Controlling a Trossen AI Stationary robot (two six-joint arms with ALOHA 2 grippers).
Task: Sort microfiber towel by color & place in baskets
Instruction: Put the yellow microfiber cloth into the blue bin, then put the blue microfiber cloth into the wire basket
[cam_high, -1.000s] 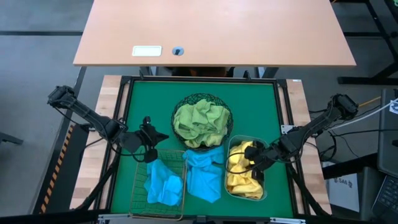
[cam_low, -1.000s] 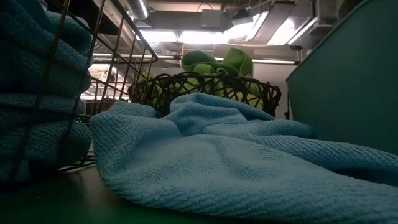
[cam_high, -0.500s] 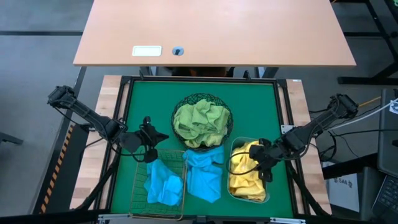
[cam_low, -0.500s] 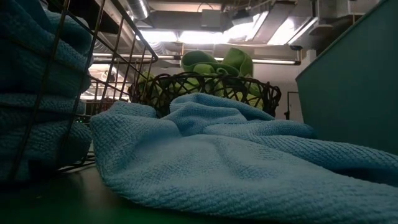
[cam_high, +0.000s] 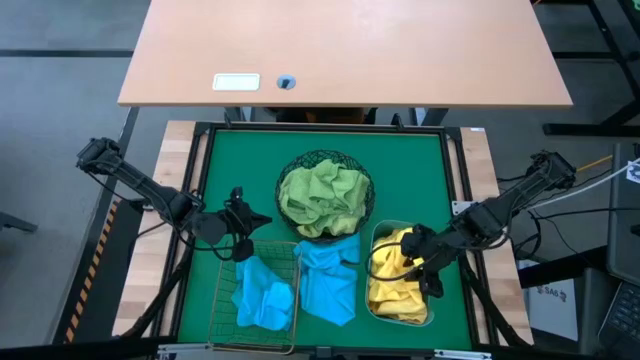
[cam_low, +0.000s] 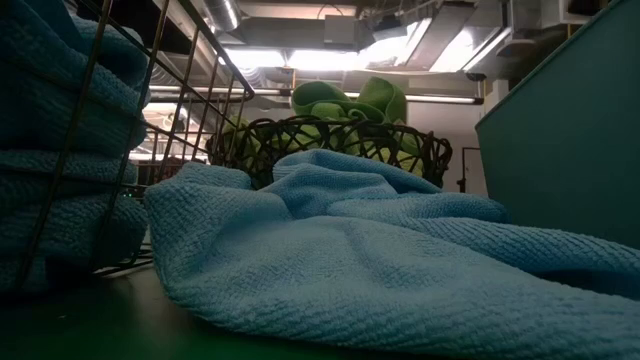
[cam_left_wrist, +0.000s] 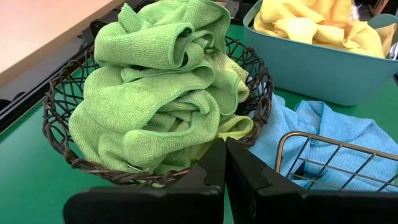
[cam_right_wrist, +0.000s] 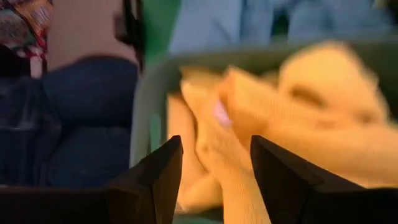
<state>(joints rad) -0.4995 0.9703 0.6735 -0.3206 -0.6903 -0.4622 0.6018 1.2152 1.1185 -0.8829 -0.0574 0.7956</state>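
Yellow towels fill the bluish plastic tub at the table's near right. My right gripper hangs open over them; in the right wrist view its fingers straddle blurred yellow cloth. Green towels are heaped in the black wire bowl. One blue towel lies in the copper basket. Another blue towel lies on the mat between basket and tub. My left gripper is shut, beside the basket's far left corner.
A raised frame borders the green mat. In the left wrist view the bowl, the tub wall and the basket rim stand close together. Bare mat lies along the far edge and left side.
My right gripper has moved over the tub toward the table's near edge, a short way, with motion blur in its wrist view. The left arm and the towels outside the tub have kept still.
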